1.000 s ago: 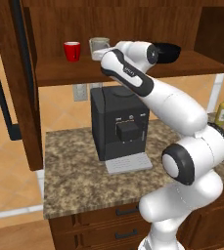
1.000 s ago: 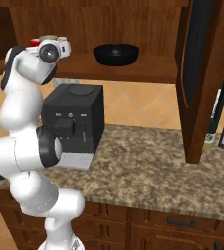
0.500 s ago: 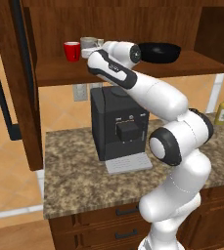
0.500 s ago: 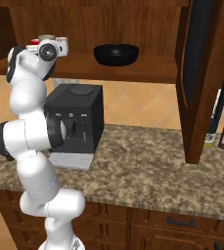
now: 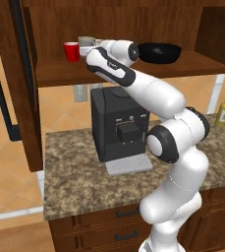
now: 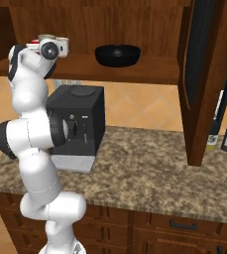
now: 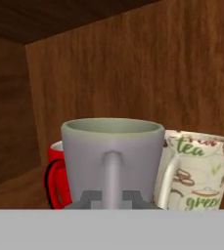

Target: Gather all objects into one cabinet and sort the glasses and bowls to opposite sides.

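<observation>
Grey mug [image 7: 112,158] sat dead ahead of our pincer [image 7: 112,199] in the hand view, handle pointing straight back at us. Our jaws were pinched narrow on that handle, fingertips [image 7: 90,198] pressed against its lower end. So we had the grey mug by the handle, upright just above the cabinet [image 5: 114,69] shelf.

Red cup [image 7: 57,172] stood just left of the pincer, partly behind the grey mug, touching or nearly so; we couldn't tell which. Cream mug [image 7: 196,171] with green "tea" lettering stood just right of the pincer, tight against the grey mug, upright too.

From the left base view we saw the red cup [image 5: 71,51] beyond the wrist on the shelf's left end, with the grey mug [image 5: 86,41] poking out behind it. Black bowl [image 5: 158,52] sat on the same shelf, well off to the pincer's right, apart from the cups.

From the right base view the bowl [image 6: 117,54] was mid-shelf and the hand up at the left end. Below the pincer, a black coffee machine [image 5: 120,128] stood on the granite counter [image 6: 149,171].
</observation>
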Controlling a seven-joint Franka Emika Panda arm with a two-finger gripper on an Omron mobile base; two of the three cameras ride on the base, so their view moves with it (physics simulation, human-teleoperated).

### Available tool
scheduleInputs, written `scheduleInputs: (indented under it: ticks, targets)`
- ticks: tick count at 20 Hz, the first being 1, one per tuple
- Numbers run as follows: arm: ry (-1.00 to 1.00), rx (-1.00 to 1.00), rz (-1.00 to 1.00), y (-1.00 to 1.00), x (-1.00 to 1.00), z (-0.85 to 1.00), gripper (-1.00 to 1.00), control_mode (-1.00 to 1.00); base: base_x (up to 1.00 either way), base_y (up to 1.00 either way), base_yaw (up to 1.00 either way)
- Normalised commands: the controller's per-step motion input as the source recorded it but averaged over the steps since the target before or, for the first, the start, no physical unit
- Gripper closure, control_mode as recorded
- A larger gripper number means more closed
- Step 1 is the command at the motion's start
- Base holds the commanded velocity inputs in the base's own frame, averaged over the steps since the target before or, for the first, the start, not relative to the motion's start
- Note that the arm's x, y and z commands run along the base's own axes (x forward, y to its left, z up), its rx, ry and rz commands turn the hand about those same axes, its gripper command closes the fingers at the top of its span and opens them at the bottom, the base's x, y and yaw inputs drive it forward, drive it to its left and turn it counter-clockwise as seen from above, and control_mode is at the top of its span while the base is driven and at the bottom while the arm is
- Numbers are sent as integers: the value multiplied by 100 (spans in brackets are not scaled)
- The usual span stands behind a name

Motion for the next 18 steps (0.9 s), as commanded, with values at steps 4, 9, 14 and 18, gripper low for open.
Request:
scheduleInputs:
  ticks: [4,9,14,18]
  targets:
    - [0,0,0,6,1,-5,100,-100,0,0,0]
    - [0,8,0,63,0,-31,-100,-100,0,0,0]
    - [0,0,0,1,-10,-2,-100,-100,0,0,0]
    - [-5,0,0,0,-59,6,-100,-100,0,0,0]
